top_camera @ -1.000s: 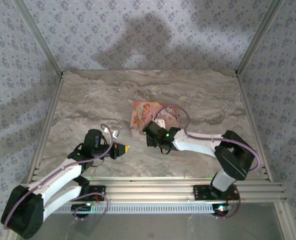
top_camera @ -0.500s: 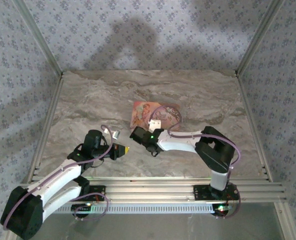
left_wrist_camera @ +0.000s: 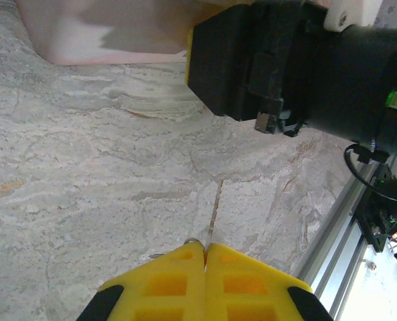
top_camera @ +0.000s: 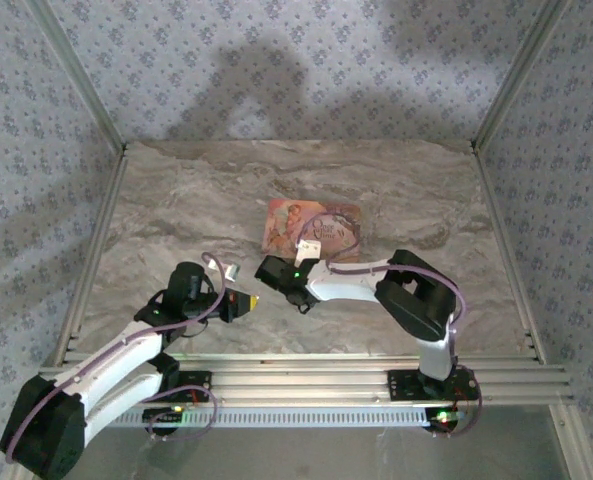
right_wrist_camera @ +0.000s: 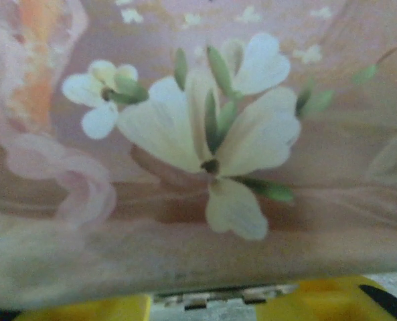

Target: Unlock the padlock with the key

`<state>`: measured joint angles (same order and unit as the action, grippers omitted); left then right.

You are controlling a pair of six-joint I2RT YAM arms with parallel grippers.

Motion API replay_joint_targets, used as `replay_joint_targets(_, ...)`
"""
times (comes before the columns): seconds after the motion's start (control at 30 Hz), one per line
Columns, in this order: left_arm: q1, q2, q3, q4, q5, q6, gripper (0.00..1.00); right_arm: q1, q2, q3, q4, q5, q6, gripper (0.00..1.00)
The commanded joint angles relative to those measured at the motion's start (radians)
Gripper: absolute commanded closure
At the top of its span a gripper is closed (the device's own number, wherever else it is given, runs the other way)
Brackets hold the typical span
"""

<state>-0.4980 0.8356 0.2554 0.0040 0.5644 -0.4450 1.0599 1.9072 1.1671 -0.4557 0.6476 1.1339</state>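
Note:
My left gripper (top_camera: pixel 250 299) (left_wrist_camera: pixel 205 246) is shut on the key (left_wrist_camera: pixel 215 204). The key's thin blade sticks out forward over the marble, with a bit of wire ring at the fingertips. The blade points at my right gripper (top_camera: pixel 273 270), whose black body (left_wrist_camera: pixel 278 67) hangs close ahead beside the pink flowered box (top_camera: pixel 321 222) (left_wrist_camera: pixel 98 33). In the right wrist view the box's flower picture (right_wrist_camera: pixel 205 134) is very close. A small notched metal piece (right_wrist_camera: pixel 218 294) lies between the yellow fingertips. I cannot make out whether that piece is the padlock, or whether the jaws press on it.
The marble table (top_camera: pixel 176 200) is fenced by patterned walls and aluminium posts. A slotted aluminium rail (top_camera: pixel 306 370) (left_wrist_camera: pixel 345 221) runs along the near edge just behind both grippers. Open marble lies left of and beyond the box.
My right gripper has stayed at the box's near edge, and its jaws have narrowed. The left gripper has stayed put, key still pinched.

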Motion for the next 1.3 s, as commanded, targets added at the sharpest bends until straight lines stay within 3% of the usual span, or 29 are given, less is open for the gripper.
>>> replay_joint_targets(0.0, -0.006, -0.013, -0.007, 0.025, 0.025, 0.012, 1.00, -0.013, 0.026, 0.017, -0.003, 0.029, 0.014, 0.62)
replay_joint_targets(0.43, -0.008, -0.005, -0.007, 0.034, 0.022, 0.016, 1.00, -0.029, -0.048, 0.009, 0.026, -0.044, -0.130, 0.87)
replay_joint_targets(0.73, -0.012, 0.084, 0.004, 0.152, 0.066, 0.019, 1.00, -0.057, -0.233, -0.080, 0.011, -0.308, -0.339, 0.99)
replay_joint_targets(0.97, -0.068, 0.143, 0.046, 0.184, 0.100, 0.058, 1.00, -0.109, -0.337, -0.156, 0.092, -0.523, -0.371, 1.00)
replay_joint_targets(1.27, -0.138, 0.157, 0.070, 0.219, -0.024, 0.037, 1.00, -0.183, -0.381, -0.172, 0.176, -0.825, -0.395, 1.00)
